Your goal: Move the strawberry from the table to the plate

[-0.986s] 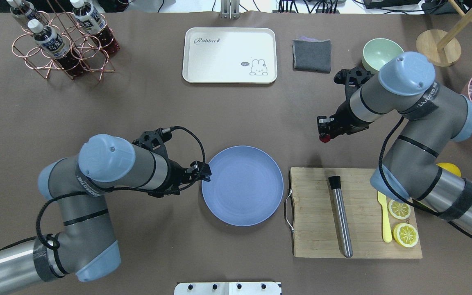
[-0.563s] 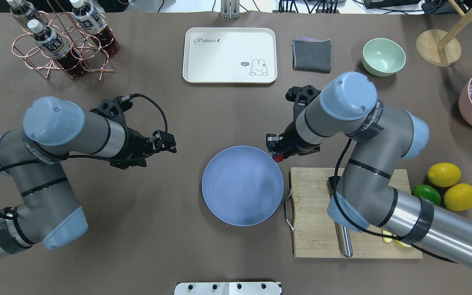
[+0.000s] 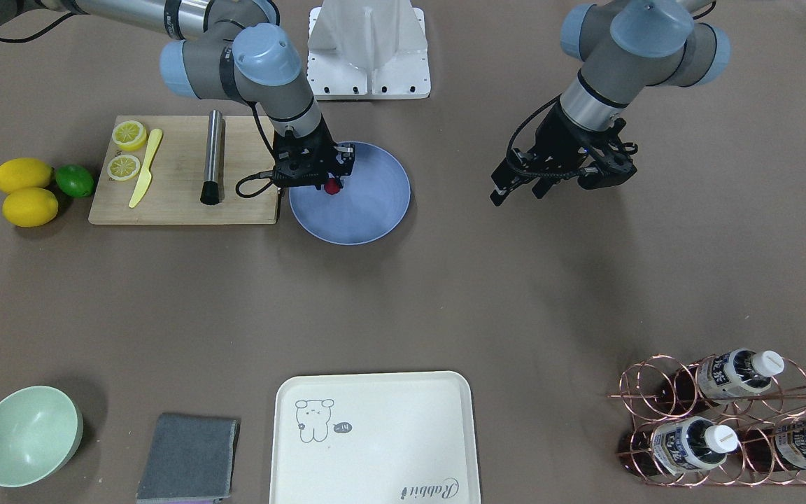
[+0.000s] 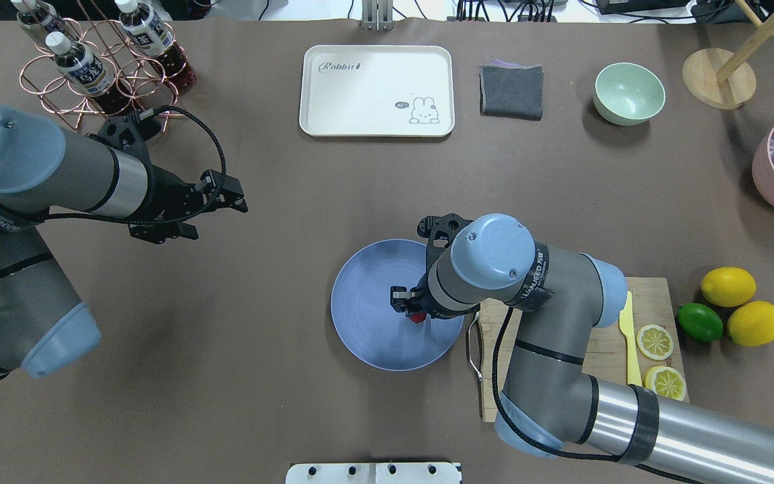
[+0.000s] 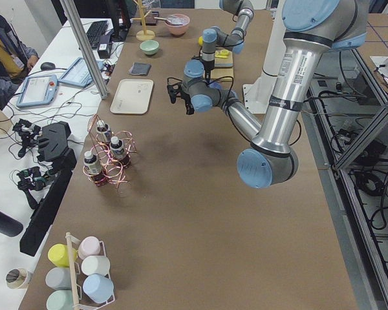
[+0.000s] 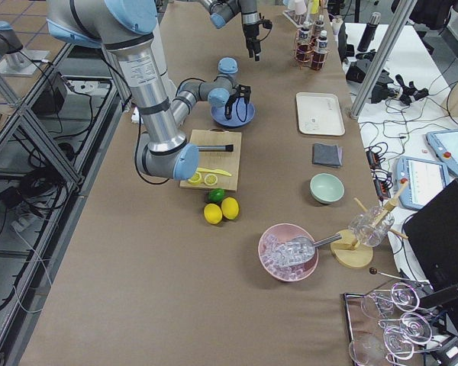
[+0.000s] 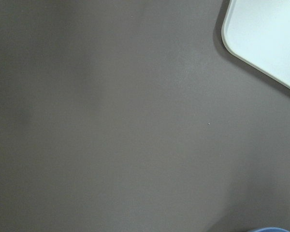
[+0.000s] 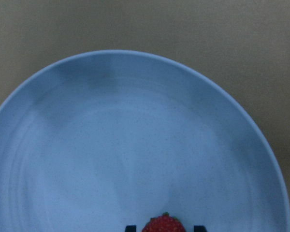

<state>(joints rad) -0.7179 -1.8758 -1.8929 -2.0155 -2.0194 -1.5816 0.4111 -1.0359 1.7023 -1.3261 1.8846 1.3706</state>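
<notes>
The light-blue plate (image 4: 367,275) lies on the brown table (image 4: 259,376), left of the cutting board. My right gripper (image 4: 415,314) hangs low over the plate's right half, opening around the small red strawberry (image 4: 416,317). From across the table the strawberry (image 3: 332,186) shows just under the right gripper (image 3: 331,182), above the plate (image 3: 375,206). In the right wrist view the strawberry (image 8: 164,225) sits between the two fingertips at the bottom edge, over the plate (image 8: 135,135). My left gripper (image 4: 238,199) is open and holds nothing, well left of the plate; the front-facing view shows the left gripper (image 3: 517,194) with its fingers apart.
A wooden cutting board (image 3: 172,203) with a steel muddler, a yellow knife and lemon slices lies right of the plate. Two lemons (image 4: 728,286) and a lime (image 4: 699,321) lie beyond it. A cream tray (image 4: 377,91), grey cloth (image 4: 511,91), green bowl (image 4: 629,93) and bottle rack (image 4: 105,67) line the far side.
My right gripper carried the strawberry leftward and toward the robot, from the bare table to above the plate. The left arm drew back from the plate's left rim, leftward and farther away.
</notes>
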